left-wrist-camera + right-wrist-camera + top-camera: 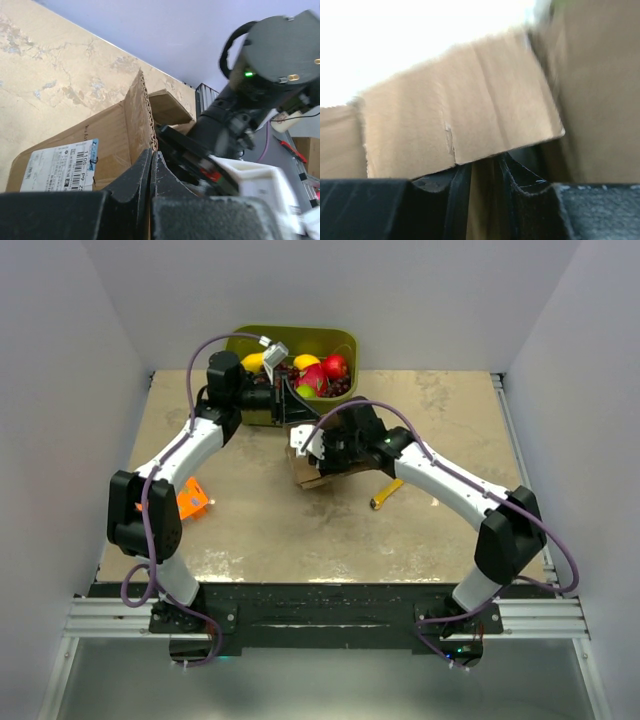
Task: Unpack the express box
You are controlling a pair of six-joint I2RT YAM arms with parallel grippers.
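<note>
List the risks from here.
1. The left gripper pinches the box by a thin flap edge; pulling may tear the flap or slip off it.
2. The right gripper works at the same box, near the bin; the arms may collide or shove the box into the bin.

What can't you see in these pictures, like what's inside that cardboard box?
- Contents of the express box: top view, the right arm covers its opening; neither wrist view looks inside.
- Label print: left wrist view, too small, partly behind the left fingers.
- Right fingers grip: right wrist view, blurred.
</note>
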